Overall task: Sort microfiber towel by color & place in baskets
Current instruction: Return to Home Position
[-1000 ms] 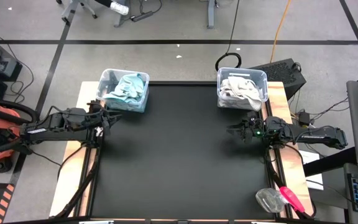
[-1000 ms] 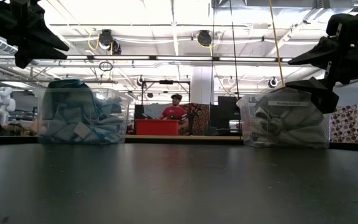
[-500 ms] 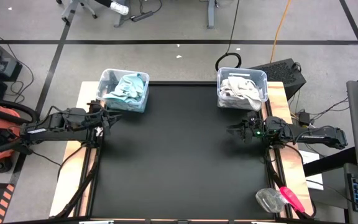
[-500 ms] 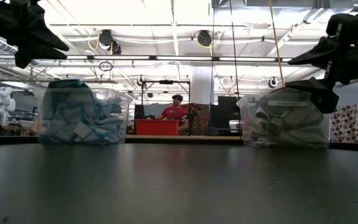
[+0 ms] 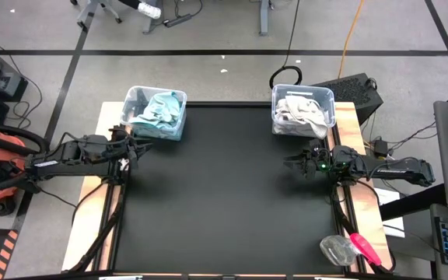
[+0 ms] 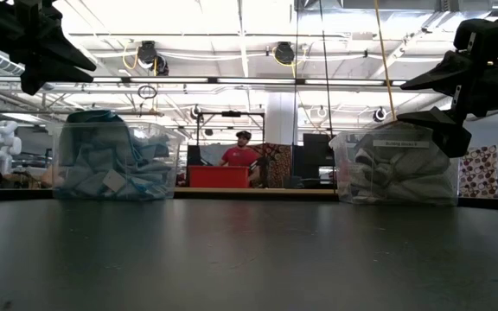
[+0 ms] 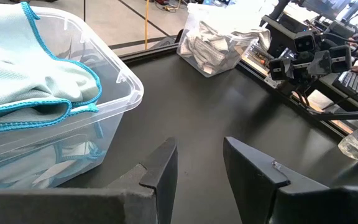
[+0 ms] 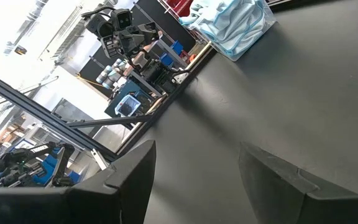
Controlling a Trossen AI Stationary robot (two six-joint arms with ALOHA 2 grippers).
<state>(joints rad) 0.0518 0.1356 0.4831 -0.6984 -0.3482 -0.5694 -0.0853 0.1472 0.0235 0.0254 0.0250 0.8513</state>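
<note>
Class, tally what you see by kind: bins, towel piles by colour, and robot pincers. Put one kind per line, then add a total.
Bins: 2, the left bin and the right bin
Blue towel piles: 1, in the left bin
Gray towel piles: 1, in the right bin
Pincers: 2, the left pincer and the right pincer, each near its own bin
Total: 6

1. The table point(image 5: 224, 194) carries two bins at its back corners, well apart: the left bin point(image 5: 133, 95) and the right bin point(image 5: 327, 95).
2. A heap of towels point(image 5: 160, 110) lies in the left bin, and a second heap point(image 5: 300, 113) lies in the right bin.
3. The left gripper point(image 5: 133, 150) hangs over the table's left edge, just in front of the left bin.
4. The right gripper point(image 5: 290, 163) hangs over the table's right side, in front of the right bin.
5. A bottle point(image 5: 335, 249) sits at the table's front right corner.
6. A person point(image 6: 242, 154) is in the room behind the table, showing between the two bins in the low view.
</note>
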